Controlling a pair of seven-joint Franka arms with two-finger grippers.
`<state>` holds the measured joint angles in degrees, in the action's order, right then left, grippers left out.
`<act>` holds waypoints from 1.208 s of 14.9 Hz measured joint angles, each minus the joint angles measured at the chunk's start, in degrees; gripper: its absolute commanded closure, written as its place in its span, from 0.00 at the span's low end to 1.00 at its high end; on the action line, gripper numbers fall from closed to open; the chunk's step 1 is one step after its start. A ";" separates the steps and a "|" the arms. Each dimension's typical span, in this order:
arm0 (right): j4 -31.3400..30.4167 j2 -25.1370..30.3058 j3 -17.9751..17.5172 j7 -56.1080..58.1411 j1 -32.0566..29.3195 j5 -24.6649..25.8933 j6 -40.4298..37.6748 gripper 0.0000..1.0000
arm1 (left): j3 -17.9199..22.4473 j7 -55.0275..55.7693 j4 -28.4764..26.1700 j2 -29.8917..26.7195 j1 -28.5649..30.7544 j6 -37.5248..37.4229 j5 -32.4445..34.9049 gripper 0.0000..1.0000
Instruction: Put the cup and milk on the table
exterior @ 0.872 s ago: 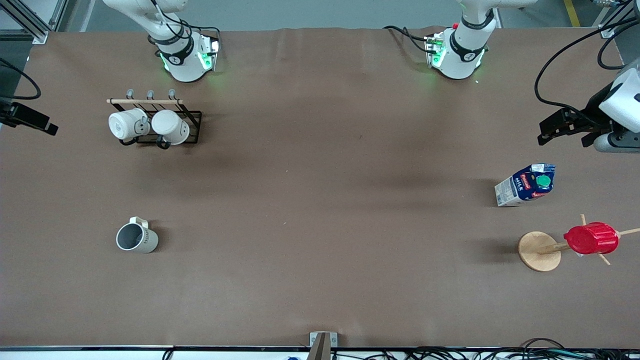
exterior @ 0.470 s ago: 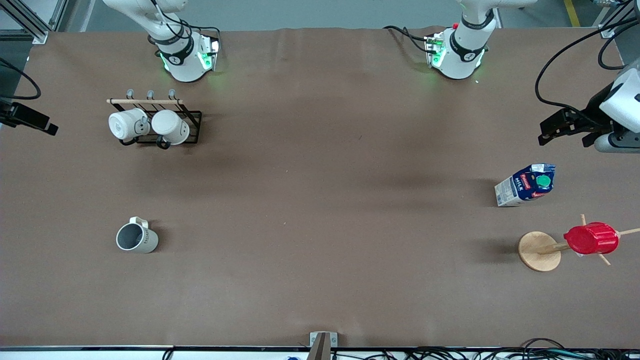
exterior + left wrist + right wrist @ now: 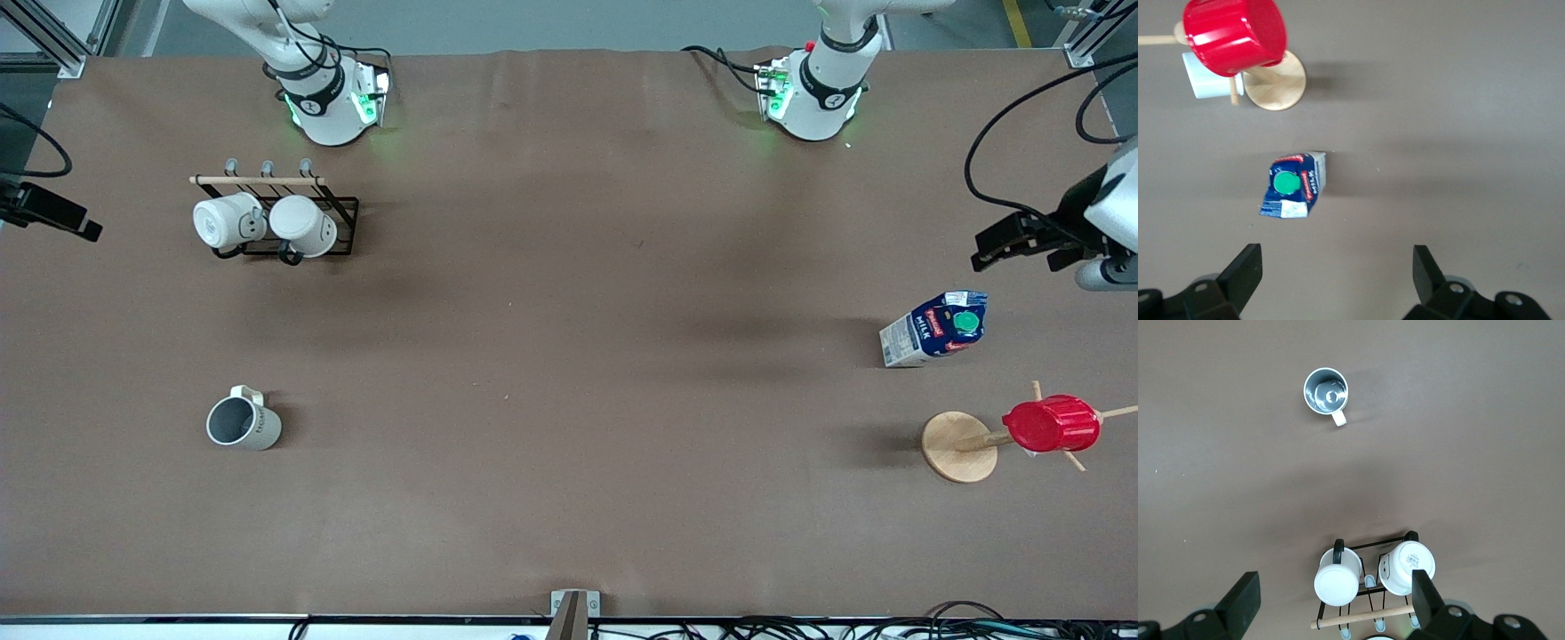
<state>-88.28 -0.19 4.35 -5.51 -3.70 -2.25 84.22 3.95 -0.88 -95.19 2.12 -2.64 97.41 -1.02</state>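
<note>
The cup [image 3: 242, 422], cream-white with a grey inside, stands upright on the brown table [image 3: 569, 356] toward the right arm's end; it also shows in the right wrist view [image 3: 1325, 390]. The milk [image 3: 933, 329], a blue and white carton with a green cap, stands on the table toward the left arm's end and shows in the left wrist view [image 3: 1293, 187]. My left gripper [image 3: 1013, 249] is open and empty, up in the air beside the milk; its fingertips frame bare table [image 3: 1336, 257]. My right gripper [image 3: 1335, 587] is open and empty, high over the mug rack, at the left edge of the front view.
A black wire rack [image 3: 342, 227] with two white mugs stands near the right arm's base. A wooden stand [image 3: 958, 447] carrying a red ribbed cup [image 3: 1049, 424] stands nearer the front camera than the milk. The black device [image 3: 53, 213] at the table's edge is my right gripper, up in the air.
My left gripper has shifted slightly outward toward the left arm's end of the table and closer to the milk's row. The cup, the milk and the right arm have not moved.
</note>
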 measured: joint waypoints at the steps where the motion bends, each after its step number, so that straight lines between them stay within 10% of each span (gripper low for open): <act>1: 0.00 0.00 0.00 0.00 0.00 0.00 0.05 0.00 | 0.93 -0.05 -0.48 1.02 0.07 1.71 0.04 0.00; 8: -0.59 -0.81 -0.07 1.57 0.01 -0.02 3.46 0.00 | 5.76 -3.87 -12.19 6.02 1.39 19.21 0.08 0.00; 18: -13.42 -18.80 -0.42 8.27 0.42 -0.04 35.74 0.00 | 6.36 -4.58 -18.24 9.23 1.39 28.41 0.08 0.00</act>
<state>-101.70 -18.98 3.93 2.76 -3.28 -2.29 119.96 10.31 -5.46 -113.43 11.36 -1.25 125.81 -0.94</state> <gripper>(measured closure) 0.000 0.000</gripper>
